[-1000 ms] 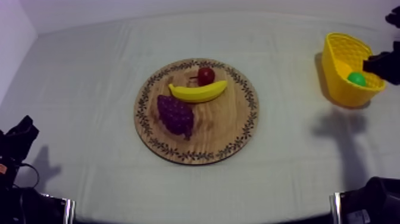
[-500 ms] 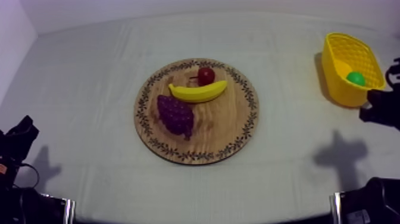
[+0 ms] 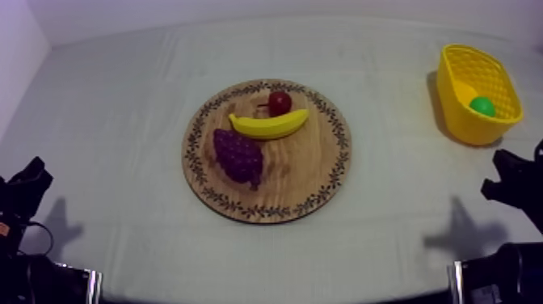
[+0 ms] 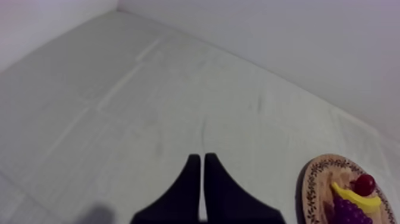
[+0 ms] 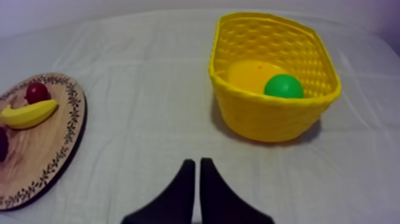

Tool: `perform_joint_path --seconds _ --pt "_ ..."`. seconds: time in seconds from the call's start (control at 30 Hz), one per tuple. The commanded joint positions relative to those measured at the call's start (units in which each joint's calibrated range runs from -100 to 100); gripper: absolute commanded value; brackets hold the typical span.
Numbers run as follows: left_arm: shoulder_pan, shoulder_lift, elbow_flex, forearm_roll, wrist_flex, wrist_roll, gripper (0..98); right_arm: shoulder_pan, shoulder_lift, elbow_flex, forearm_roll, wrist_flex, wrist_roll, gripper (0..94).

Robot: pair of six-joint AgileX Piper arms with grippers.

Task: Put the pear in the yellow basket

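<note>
1. The right end effector (image 5: 194,162) has its fingers pressed into a narrow wedge, gripping nothing, and it hangs over the worktop (image 3: 388,210).
2. Bare cloth lies between it and the yellow basket (image 5: 268,119).
3. The green pear (image 5: 284,87) lies inside the basket, by its near wall.
4. The wooden board (image 3: 323,170), well apart from the basket, carries a banana (image 3: 271,124), grapes (image 3: 237,155) and a small red fruit (image 3: 279,102).
5. The left end effector (image 4: 199,156) is likewise a narrow wedge, holding nothing, well apart from the board.
</note>
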Motion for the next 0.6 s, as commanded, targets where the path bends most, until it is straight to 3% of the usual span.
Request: perform_joint_path --seconds 0.0,0.23,0.57 --pt "0.0 0.0 0.0 0.0 0.0 0.0 0.1 -0.2 -0.5 0.5 0.3 -1.0 -1.2 0.5" --pt "0.0 0.0 0.0 0.0 0.0 0.0 0.1 0.0 -0.9 3.4 2.0 -4.7 -4.4 3.9" --pt "0.0 0.0 0.0 0.0 0.0 0.0 0.1 2.0 -0.9 5.6 2.6 -9.9 -4.2 11.4"
